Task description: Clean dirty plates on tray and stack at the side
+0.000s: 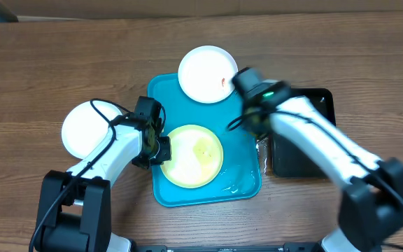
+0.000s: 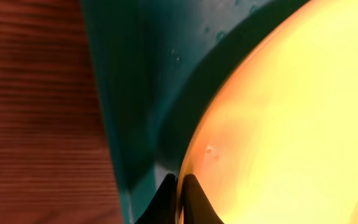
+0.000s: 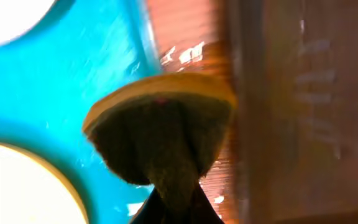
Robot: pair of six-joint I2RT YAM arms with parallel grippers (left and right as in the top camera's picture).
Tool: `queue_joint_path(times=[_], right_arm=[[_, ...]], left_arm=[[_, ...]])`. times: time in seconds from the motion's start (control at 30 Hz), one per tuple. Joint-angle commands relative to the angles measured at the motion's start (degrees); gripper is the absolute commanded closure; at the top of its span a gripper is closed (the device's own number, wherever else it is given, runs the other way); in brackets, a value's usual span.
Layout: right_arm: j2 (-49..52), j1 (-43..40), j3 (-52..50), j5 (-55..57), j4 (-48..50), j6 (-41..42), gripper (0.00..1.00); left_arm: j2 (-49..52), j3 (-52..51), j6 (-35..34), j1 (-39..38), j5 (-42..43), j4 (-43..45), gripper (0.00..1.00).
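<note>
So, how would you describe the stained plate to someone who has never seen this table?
Find the turquoise tray in the middle of the wooden table. A white plate lies across its far rim. Unlike the plain white plate on the table left of the tray and the yellow-green plate inside it, this one carries a small red-orange smear near its right edge.

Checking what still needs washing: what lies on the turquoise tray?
A pale yellow-green plate lies on the tray, and a white plate with a red smear overhangs its far rim. Water glistens by its front right corner. The tray floor beneath both plates is hidden.
</note>
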Motion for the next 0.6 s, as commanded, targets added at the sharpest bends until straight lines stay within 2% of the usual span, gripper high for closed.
queue_joint_path(times=[0.0,0.07,0.2,0.47,0.57], right_arm=[[-4.37,-10.27,0.74,-12.2,-0.33,-5.09,0.96],[-4.26,-13.73,0.5,-16.13,-0.55,-7.58,0.96],[-4.2,-19.08,-2.03,-16.55,-1.11,-7.72,0.96],[-3.96,-19.82,-8.59,-16.52,2.1,-8.35,0.96],[-3.96,-19.89,-11.21,-16.48,4.09,-8.33,0.96]], left_arm=[[0.0,5.05,2.16,0.57,-2.93,-3.1,0.96],[-0.26,6.45,3.19,0.57,-2.97,-4.42,0.96],[-0.42,9.42,3.21,0.57,-5.79,-9.29,0.96],[-0.42,23.34,2.8,-2.23,-16.04,-21.57,0.96],[-0.42,28.0,3.17,-4.2,-14.51,-23.28,0.96]])
